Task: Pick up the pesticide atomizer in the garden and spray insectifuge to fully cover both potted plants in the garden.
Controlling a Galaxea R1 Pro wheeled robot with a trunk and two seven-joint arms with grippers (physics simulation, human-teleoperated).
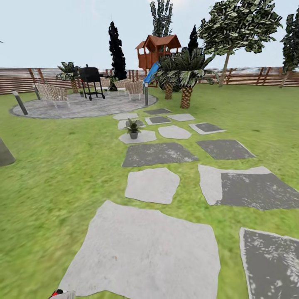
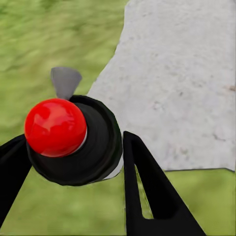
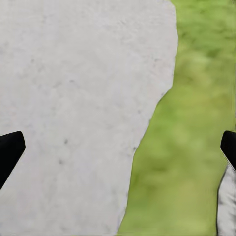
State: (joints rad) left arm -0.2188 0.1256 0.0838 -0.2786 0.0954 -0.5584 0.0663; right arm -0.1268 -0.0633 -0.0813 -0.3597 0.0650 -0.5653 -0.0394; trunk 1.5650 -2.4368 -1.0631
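The pesticide atomizer [image 2: 56,125] has a round red cap on a black collar and a small grey nozzle; my left gripper [image 2: 73,142] is shut on it, with one black finger [image 2: 147,191] on each side. Its red cap [image 1: 57,293] peeks in at the bottom edge of the head view. One potted plant [image 1: 133,128], a low green rosette in a small pot, stands on a pale paver well ahead in the garden [image 1: 62,166]. My right gripper [image 3: 120,147] hangs open over a pale paver [image 3: 73,98] and grass, holding nothing.
Grey stone pavers [image 1: 153,185] lead across the lawn to a round patio [image 1: 83,106] with chairs and a black grill [image 1: 90,81]. Palms [image 1: 186,79], a playhouse [image 1: 158,50] and a slatted fence [image 1: 16,79] stand behind. A large paver [image 1: 145,249] lies just ahead.
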